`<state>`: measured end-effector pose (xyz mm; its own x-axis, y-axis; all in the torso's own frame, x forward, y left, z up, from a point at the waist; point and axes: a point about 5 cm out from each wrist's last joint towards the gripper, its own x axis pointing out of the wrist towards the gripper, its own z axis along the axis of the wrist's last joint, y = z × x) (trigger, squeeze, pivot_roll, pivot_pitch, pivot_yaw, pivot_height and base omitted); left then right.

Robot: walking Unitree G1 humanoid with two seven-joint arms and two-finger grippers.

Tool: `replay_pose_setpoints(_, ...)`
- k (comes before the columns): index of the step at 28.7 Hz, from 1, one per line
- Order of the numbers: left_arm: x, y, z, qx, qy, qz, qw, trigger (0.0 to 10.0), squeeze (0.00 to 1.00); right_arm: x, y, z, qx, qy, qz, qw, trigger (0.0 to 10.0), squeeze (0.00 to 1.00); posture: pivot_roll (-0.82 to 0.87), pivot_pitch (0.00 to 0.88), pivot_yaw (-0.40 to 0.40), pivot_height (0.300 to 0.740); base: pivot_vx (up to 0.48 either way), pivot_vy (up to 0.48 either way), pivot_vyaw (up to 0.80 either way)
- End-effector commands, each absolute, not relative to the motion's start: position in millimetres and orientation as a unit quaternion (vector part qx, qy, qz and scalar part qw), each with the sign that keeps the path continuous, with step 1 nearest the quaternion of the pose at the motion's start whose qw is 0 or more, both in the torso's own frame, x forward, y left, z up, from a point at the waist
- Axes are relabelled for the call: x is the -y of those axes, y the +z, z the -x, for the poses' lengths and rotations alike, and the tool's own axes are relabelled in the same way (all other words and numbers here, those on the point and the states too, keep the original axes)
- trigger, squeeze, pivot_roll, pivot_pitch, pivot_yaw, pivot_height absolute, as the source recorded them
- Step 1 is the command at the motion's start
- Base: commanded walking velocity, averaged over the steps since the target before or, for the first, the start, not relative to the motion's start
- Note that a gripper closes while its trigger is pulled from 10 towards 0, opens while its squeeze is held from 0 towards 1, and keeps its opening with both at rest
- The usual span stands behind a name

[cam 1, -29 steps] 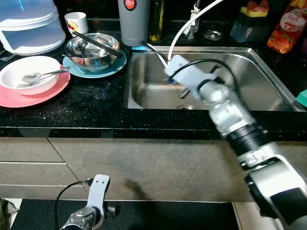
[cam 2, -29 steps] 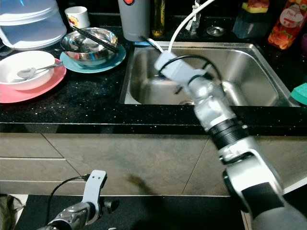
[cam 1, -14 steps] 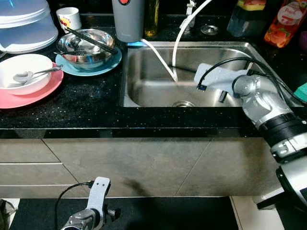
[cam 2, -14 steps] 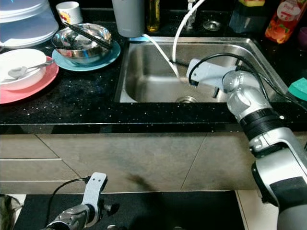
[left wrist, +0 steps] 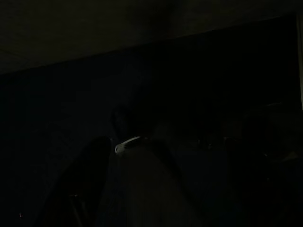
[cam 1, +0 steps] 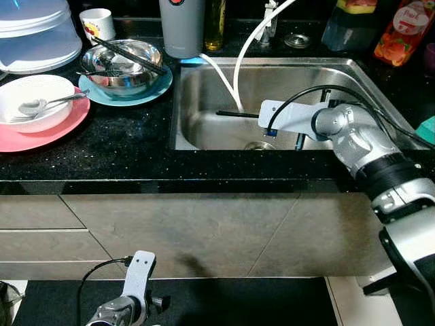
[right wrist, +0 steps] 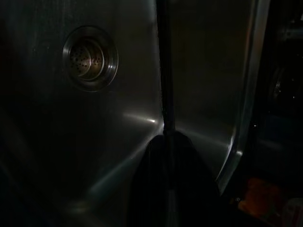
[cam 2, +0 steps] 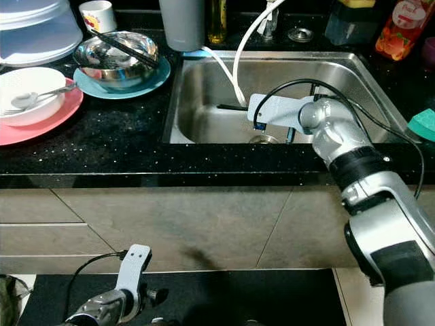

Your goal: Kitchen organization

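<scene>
Right tool holds a chopstick out over the sink, its long axis level and pointing toward the dishes on the robot's left.

The right tool (cam 1: 262,117) hangs low inside the sink (cam 1: 380,92), fingers pinched on one end of a thin black chopstick (cam 1: 236,114); the stick runs across the basin toward the left wall, just beside the white hose (cam 1: 239,64). In the right wrist view the stick (right wrist: 164,71) passes next to the drain (right wrist: 90,57). On the desk (cam 1: 115,139) to the left, well apart, a steel bowl (cam 1: 122,64) on a blue plate (cam 1: 158,87) carries another black chopstick (cam 1: 129,56) across its rim; that looks like the likely target, and the right arm is the nearer one. The left tool (cam 1: 139,272) hangs idle below the desk edge; I cannot tell how its fingers stand.
</scene>
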<state>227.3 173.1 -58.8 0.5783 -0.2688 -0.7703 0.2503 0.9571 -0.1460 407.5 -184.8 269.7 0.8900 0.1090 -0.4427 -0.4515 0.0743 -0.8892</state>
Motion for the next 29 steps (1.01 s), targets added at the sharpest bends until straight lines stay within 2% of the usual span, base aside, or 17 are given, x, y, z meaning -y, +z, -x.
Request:
replay_pose_setpoints(1,-175.2,-63.1,-220.1,-0.449,-0.149,0.008,0.881,10.0,0.0,184.0,267.8,-408.2,-0.14,0.2,0.66,0.711,10.0,0.96,-0.02,0.144,-0.008,0.74,0.0,0.0,0.0)
replay_pose_setpoints(2,-175.1,-63.0,-220.3,-0.449,-0.149,0.008,0.881,10.0,0.0,184.7,268.6,-408.7,-0.141,0.199,0.66,0.71,10.0,1.0,-0.02,0.145,-0.011,0.74,0.0,0.0,0.0)
replay_pose_setpoints(7,-174.8,-62.7,-220.9,-0.448,-0.149,0.008,0.882,10.0,0.0,186.9,277.0,-411.1,-0.127,0.184,0.654,0.723,10.0,1.0,-0.02,0.145,-0.011,0.74,0.0,0.0,0.0)
replay_pose_setpoints(10,-174.2,-62.4,-221.5,-0.447,-0.148,0.008,0.882,10.0,0.0,179.8,290.2,-412.6,-0.072,0.185,0.568,0.799,10.0,0.97,-0.01,0.143,-0.018,0.74,0.0,0.0,0.0)
replay_pose_setpoints(11,-174.1,-62.3,-221.7,-0.447,-0.148,0.008,0.882,10.0,0.0,177.0,294.2,-411.8,-0.057,0.196,0.533,0.821,10.0,0.58,-0.01,0.144,-0.019,0.74,0.0,0.0,0.0)
replay_pose_setpoints(12,-174.2,-62.1,-222.1,-0.446,-0.146,0.009,0.883,10.0,0.0,169.9,303.2,-409.3,-0.019,0.215,0.472,0.855,10.0,0.44,-0.01,0.142,-0.018,0.74,0.0,0.0,0.0)
replay_pose_setpoints(13,-174.2,-62.0,-222.3,-0.445,-0.145,0.009,0.883,10.0,0.0,163.6,314.3,-406.1,0.03,0.232,0.398,0.887,10.0,0.0,-0.01,0.142,-0.018,0.74,0.0,0.0,0.0)
replay_pose_setpoints(14,-174.2,-61.8,-222.7,-0.445,-0.144,0.01,0.884,10.0,0.0,159.6,324.0,-402.8,0.075,0.241,0.333,0.909,10.0,0.0,0.0,0.136,-0.018,0.74,0.0,0.0,0.0)
replay_pose_setpoints(15,-174.2,-61.8,-222.7,-0.445,-0.144,0.01,0.884,10.0,0.0,159.6,324.0,-402.8,0.075,0.241,0.333,0.909,10.0,0.0,0.0,0.136,-0.018,0.74,0.0,0.0,0.0)
replay_pose_setpoints(16,-174.4,-61.6,-223.1,-0.444,-0.142,0.011,0.885,10.0,0.0,154.4,333.9,-397.2,0.13,0.253,0.257,0.924,10.0,0.0,-0.01,0.133,-0.016,0.74,0.0,0.0,0.0)
replay_pose_setpoints(18,-174.7,-61.0,-224.1,-0.441,-0.138,0.013,0.887,10.0,0.0,147.8,343.1,-386.7,0.2,0.264,0.14,0.933,10.0,0.0,-0.01,0.127,-0.01,0.74,0.0,0.0,0.0)
replay_pose_setpoints(19,-174.9,-60.6,-224.7,-0.44,-0.136,0.013,0.888,10.0,0.0,145.1,343.5,-382.4,0.219,0.266,0.098,0.934,10.0,0.0,0.0,0.124,-0.008,0.74,0.0,0.0,0.0)
replay_pose_setpoints(22,-175.1,-60.3,-225.2,-0.438,-0.134,0.013,0.889,10.0,0.0,142.8,342.7,-379.3,0.233,0.26,0.076,0.934,10.0,0.0,0.0,0.122,-0.007,0.74,0.0,0.0,0.0)
replay_pose_setpoints(23,-175.5,-59.5,-226.5,-0.435,-0.131,0.012,0.891,10.0,0.0,132.2,336.2,-373.7,0.25,0.263,0.012,0.932,10.0,0.0,0.0,0.107,-0.003,0.74,0.0,0.0,0.0)
replay_pose_setpoints(24,-175.5,-59.5,-226.5,-0.435,-0.131,0.012,0.891,10.0,0.0,132.2,336.2,-373.7,0.25,0.263,0.012,0.932,10.0,0.0,0.0,0.107,-0.003,0.74,0.0,0.0,0.0)
replay_pose_setpoints(27,-176.2,-58.2,-228.7,-0.428,-0.121,0.013,0.895,10.0,0.0,106.4,314.0,-361.2,0.228,0.329,-0.088,0.912,10.0,0.0,0.0,0.1,-0.004,0.74,0.0,0.0,0.0)
replay_pose_setpoints(29,-176.2,-57.9,-229.2,-0.426,-0.119,0.015,0.897,10.0,0.0,100.4,308.8,-357.5,0.222,0.344,-0.112,0.905,10.0,0.0,0.0,0.097,-0.004,0.74,0.0,0.0,0.0)
